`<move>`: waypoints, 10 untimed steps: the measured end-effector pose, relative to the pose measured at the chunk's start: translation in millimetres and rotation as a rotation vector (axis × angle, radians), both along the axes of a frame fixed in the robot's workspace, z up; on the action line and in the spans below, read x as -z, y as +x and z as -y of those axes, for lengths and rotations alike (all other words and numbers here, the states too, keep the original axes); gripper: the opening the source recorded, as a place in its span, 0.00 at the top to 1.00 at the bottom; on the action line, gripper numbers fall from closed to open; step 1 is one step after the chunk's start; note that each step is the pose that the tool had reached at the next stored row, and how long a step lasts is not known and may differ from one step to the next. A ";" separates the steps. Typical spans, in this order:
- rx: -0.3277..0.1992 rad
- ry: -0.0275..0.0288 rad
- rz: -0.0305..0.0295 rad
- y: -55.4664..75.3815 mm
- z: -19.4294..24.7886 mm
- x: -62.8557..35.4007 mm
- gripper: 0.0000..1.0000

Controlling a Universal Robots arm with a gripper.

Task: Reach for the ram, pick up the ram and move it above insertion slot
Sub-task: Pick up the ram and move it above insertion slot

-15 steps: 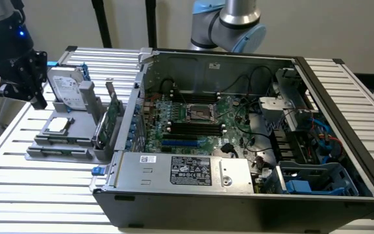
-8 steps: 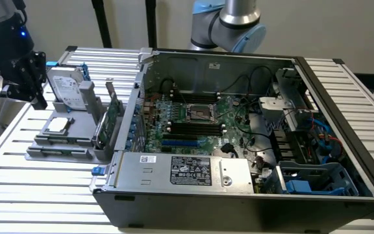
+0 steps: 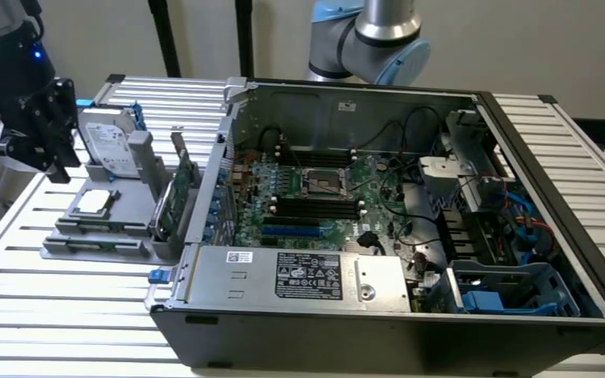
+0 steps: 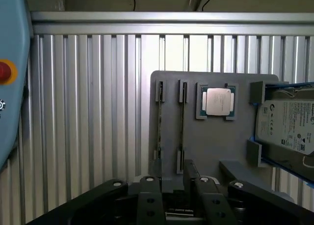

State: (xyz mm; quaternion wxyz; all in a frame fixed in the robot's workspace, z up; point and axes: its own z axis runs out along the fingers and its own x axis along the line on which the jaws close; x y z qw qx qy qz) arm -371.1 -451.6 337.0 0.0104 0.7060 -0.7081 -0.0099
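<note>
Wrist view: the gray holder (image 4: 211,151) carries the ram (image 4: 182,126) on edge in the slot beside the processor (image 4: 217,101). Centre the jaws across its thin edge, clear of the neighbouring card (image 4: 159,126). The gripper (image 4: 176,185) hangs above the holder's end, facing down, fingers apart, holding nothing.

The exterior view looks down obliquely from well back. The wrist view looks straight down past the end effector (image 4: 171,178), close over the holder (image 4: 216,136) below it, which both views share.
</note>
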 end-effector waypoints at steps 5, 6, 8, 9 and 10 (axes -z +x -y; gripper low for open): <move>0.000 -0.0019 0.0001 0.0 0.0 2.2 0.64; 0.000 -0.0024 0.0002 0.0 0.0 2.9 0.64; 0.000 -0.0040 0.0000 0.0 0.0 4.4 0.64; 0.001 -0.0050 0.0000 0.0 0.0 5.1 0.64; 0.001 -0.0060 -0.0001 0.0 0.0 5.6 0.64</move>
